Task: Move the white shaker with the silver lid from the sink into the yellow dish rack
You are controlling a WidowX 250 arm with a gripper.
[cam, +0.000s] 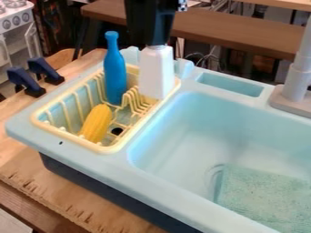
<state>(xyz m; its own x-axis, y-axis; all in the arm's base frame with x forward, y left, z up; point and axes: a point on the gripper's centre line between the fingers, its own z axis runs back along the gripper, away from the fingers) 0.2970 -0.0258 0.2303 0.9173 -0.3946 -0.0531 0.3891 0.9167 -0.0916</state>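
Observation:
The black gripper (157,43) hangs down from the top edge over the back right of the dish rack, shut on the top of a white bottle (156,73). That bottle is upright, its lower end by the rack's right side; whether it rests on the rack I cannot tell. To its left a blue bottle (115,72) stands upright in the yellow rack (52,130). A yellow corn cob (96,123) leans in the rack's front part.
Right of the rack is the light blue sink basin (182,132), with a pale green sponge-like piece (264,195) on its floor. A grey faucet (296,82) rises at the right edge. Two dark clamps (24,81) sit on the wooden table at the left.

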